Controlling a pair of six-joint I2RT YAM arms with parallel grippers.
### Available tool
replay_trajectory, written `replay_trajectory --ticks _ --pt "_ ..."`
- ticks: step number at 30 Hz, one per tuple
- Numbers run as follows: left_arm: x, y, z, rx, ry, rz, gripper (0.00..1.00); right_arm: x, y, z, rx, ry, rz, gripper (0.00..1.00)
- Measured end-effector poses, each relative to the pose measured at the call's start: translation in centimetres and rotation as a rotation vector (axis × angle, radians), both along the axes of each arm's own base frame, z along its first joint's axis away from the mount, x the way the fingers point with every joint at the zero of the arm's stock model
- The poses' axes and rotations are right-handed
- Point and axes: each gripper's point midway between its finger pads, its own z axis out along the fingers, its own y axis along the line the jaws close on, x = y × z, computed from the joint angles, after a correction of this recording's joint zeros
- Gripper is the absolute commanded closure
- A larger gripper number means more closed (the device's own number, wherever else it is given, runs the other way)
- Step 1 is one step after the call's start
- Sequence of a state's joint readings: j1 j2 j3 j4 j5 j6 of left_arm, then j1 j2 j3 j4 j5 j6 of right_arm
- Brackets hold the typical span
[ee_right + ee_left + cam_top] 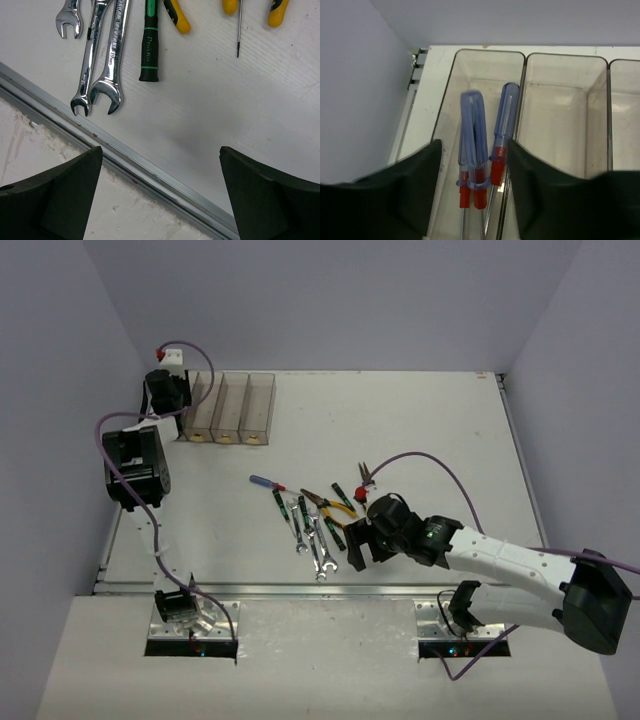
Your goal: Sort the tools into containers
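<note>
The containers (228,408) are a row of smoky clear bins at the back left. My left gripper (168,390) hangs open over the leftmost bin (470,65), where three blue-handled screwdrivers (502,120) with red collars lie; one of them (472,125) is blurred. In the left wrist view the gripper (474,200) straddles them without touching. The other tools lie mid-table: a blue screwdriver (265,481), silver wrenches (312,540), yellow-handled pliers (335,505) and black/green screwdrivers (335,530). My right gripper (358,545) is open and empty just right of the wrenches (107,50).
The table's metal front rail (150,170) runs under my right gripper (160,200). A black/green screwdriver (149,45) and yellow plier handles (177,20) lie just beyond it. Small yellow-handled pliers (365,477) lie further back. The neighbouring bin (560,115) holds nothing.
</note>
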State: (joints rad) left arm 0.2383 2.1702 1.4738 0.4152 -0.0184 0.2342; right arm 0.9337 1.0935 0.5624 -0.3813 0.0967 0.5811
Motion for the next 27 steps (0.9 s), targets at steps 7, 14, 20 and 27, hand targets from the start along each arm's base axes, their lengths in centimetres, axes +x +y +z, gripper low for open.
replay_trajectory --ticks 7,14,20,27 --pt "0.0 -0.3 0.5 -0.070 -0.024 0.003 0.00 0.7 1.1 0.1 -0.024 0.017 0.020 0.01" --pt "-0.8 -0.2 11.6 -0.412 -0.133 0.224 0.00 1.5 2.4 1.0 -0.020 0.008 0.046 0.01" --pt "-10.0 -4.8 18.6 -0.642 -0.235 0.471 0.00 2.0 3.0 1.6 -0.018 -0.005 0.050 0.01" --pt "-19.3 -24.0 7.7 -0.825 0.053 0.436 0.00 1.6 2.7 3.3 0.050 -0.038 0.038 0.01"
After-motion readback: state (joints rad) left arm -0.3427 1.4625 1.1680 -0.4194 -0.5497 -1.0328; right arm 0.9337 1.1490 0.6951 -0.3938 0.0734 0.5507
